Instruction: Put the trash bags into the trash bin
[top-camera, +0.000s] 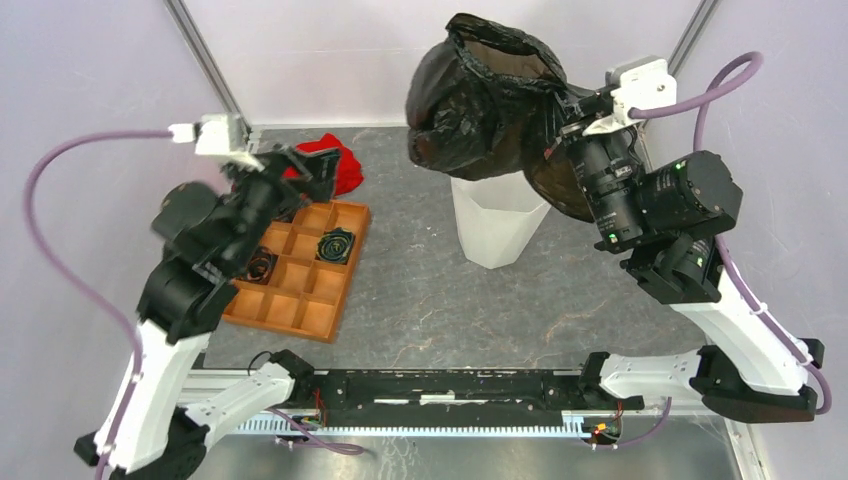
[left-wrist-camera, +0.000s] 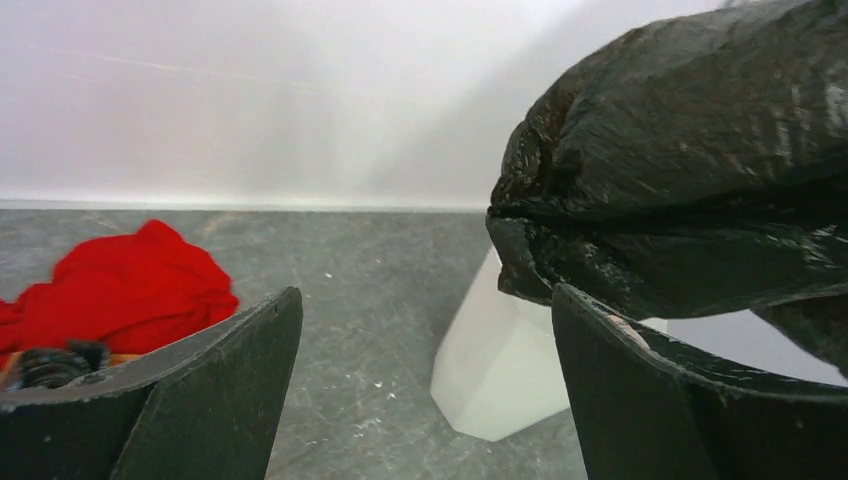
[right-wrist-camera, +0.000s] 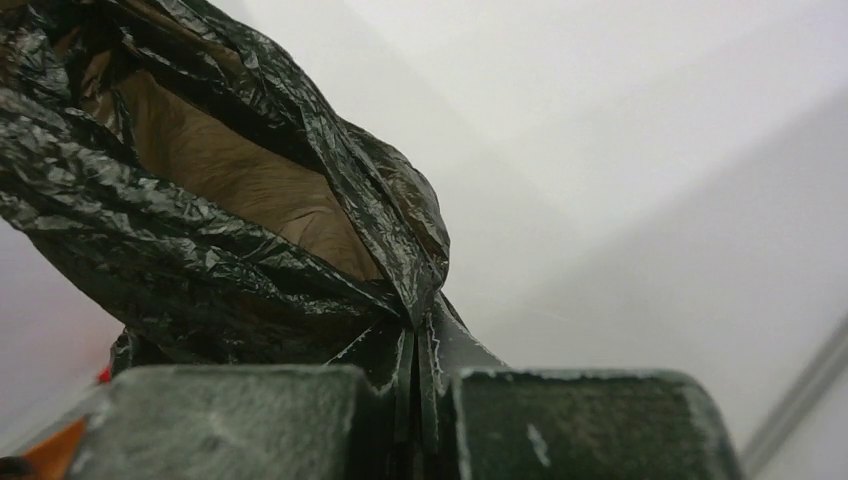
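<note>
We are clamping the glossy black plastic trash bag (top-camera: 480, 100) in the right gripper (right-wrist-camera: 413, 385), over the tall white faceted bin (top-camera: 495, 228) near the far edge of the grey table (top-camera: 420, 300); the left gripper (left-wrist-camera: 425, 300) is gaping wide, empty.

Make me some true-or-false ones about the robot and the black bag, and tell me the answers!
1. The right fingers pinch the trash bag. True.
2. The trash bag is inside the trash bin. False: it hangs in the air above the bin.
3. The left fingers are open and hold nothing. True.
4. The orange tray is empty. False: dark things sit in some compartments.
5. A red cloth lies beyond the tray, near the back wall. True.
</note>
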